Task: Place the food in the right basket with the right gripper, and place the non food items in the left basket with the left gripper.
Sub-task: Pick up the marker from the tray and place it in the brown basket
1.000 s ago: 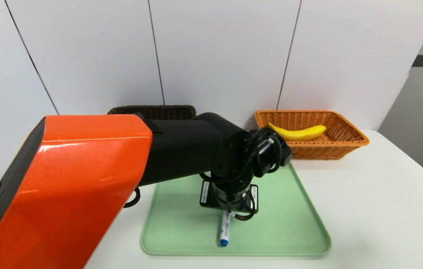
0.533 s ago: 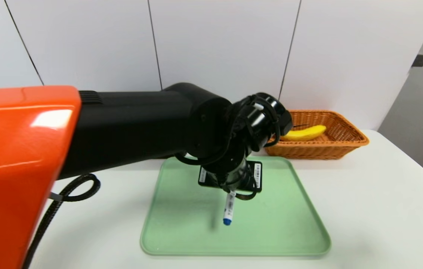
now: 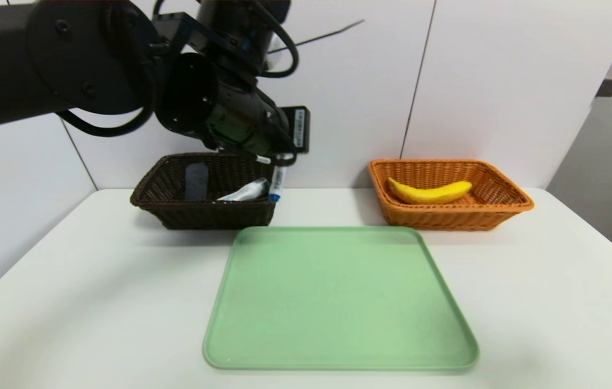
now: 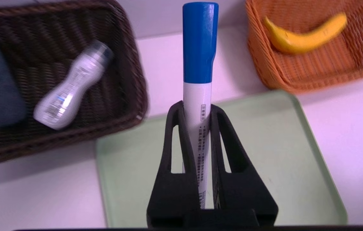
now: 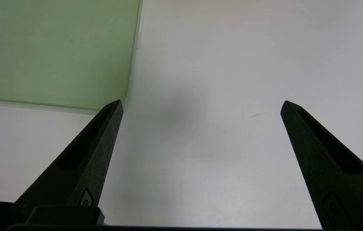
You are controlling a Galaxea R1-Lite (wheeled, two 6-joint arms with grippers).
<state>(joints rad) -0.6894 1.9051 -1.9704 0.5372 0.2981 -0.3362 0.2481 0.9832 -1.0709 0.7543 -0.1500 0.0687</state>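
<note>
1. Left claw (image 3: 279,162) clenched on marker (image 4: 199,64), upper left of frame, over left basket (image 3: 144,197) rim.
2. Risk: early release bounces marker off rim.
3. Right claw (image 5: 200,106) spread wide, idle; banana (image 3: 429,192) in right basket (image 3: 506,208).

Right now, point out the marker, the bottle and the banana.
marker (image 4: 199,41), left wrist view, blue cap.
bottle (image 4: 72,86), left wrist view, white body.
banana (image 3: 430,193), head view, mid-curve.

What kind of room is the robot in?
Probably a lab or test room, not a home. There is a bare white table, plain white wall panels behind it, and just a green tray and two baskets set out for sorting.
</note>
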